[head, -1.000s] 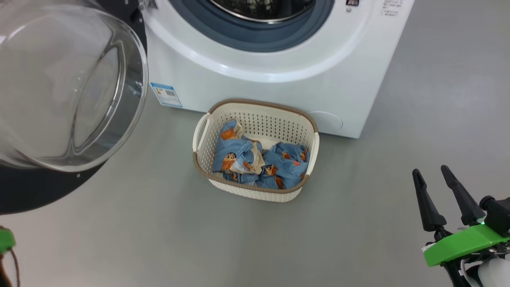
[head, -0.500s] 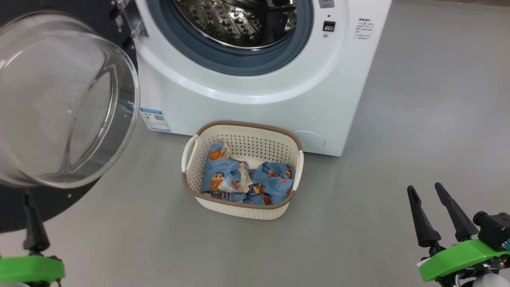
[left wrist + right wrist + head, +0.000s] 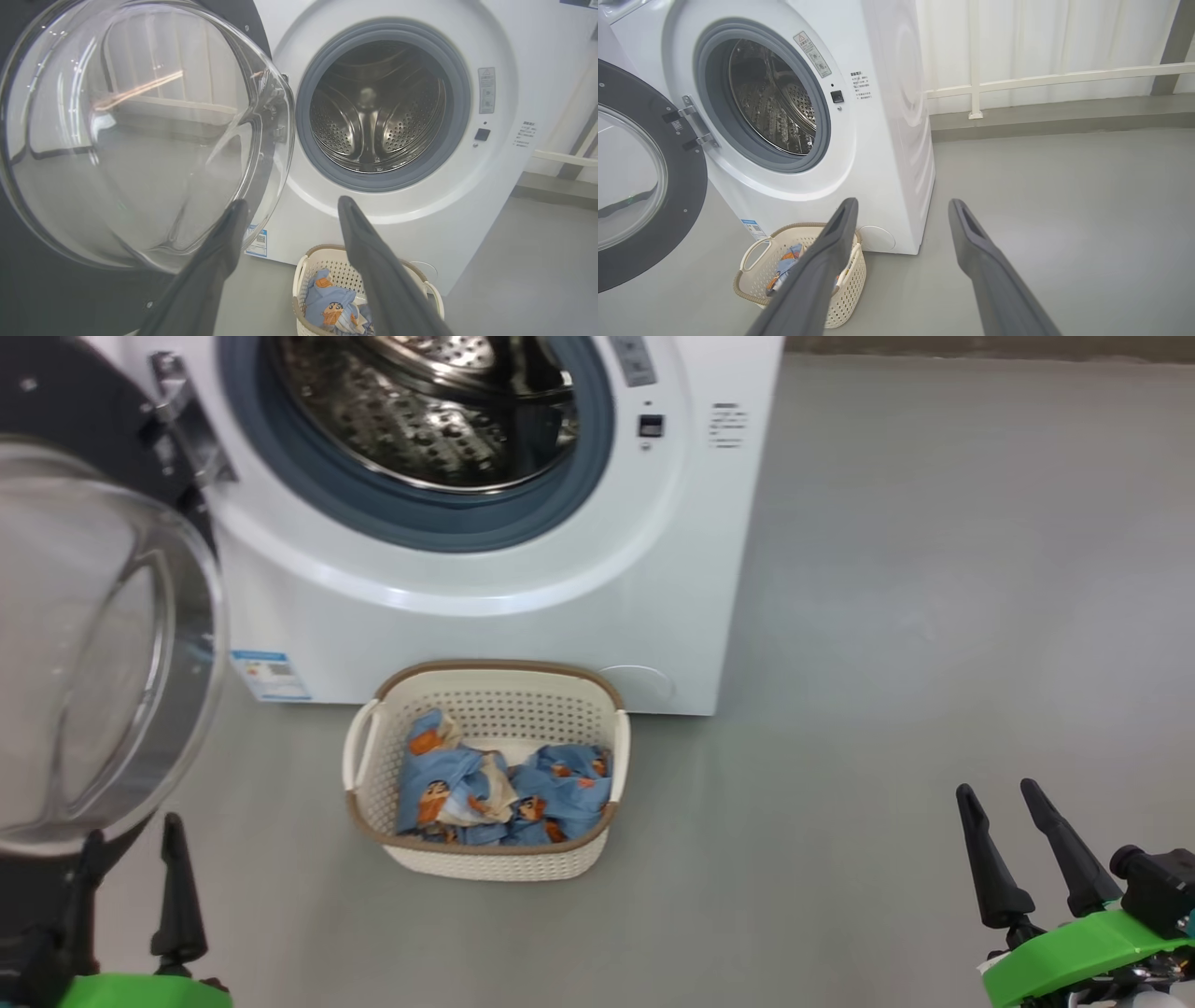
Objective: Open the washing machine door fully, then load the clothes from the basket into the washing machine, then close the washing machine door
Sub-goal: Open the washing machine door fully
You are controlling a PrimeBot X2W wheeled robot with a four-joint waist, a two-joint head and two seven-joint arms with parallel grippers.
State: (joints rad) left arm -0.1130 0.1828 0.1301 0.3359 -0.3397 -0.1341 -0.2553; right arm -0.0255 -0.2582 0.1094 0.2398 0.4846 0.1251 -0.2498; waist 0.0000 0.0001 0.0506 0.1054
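Note:
The white washing machine stands with its steel drum exposed. Its door, black-rimmed with a bulging glass bowl, is swung out to the left on its hinge. On the floor against the machine's front sits the cream basket, holding the light blue printed clothes. My left gripper is open at the lower left, just below the door's glass. My right gripper is open at the lower right, well clear of the basket. The left wrist view looks between open fingers at the door glass and drum.
Bare grey floor stretches to the right of the machine. A white railing and pale curtain stand behind it in the right wrist view. A blue label sticker sits low on the machine's front.
The camera has moved: the whole scene slid left and down, showing more of the drum. My left gripper's fingers have come into the lower left. The basket and clothes lie as before.

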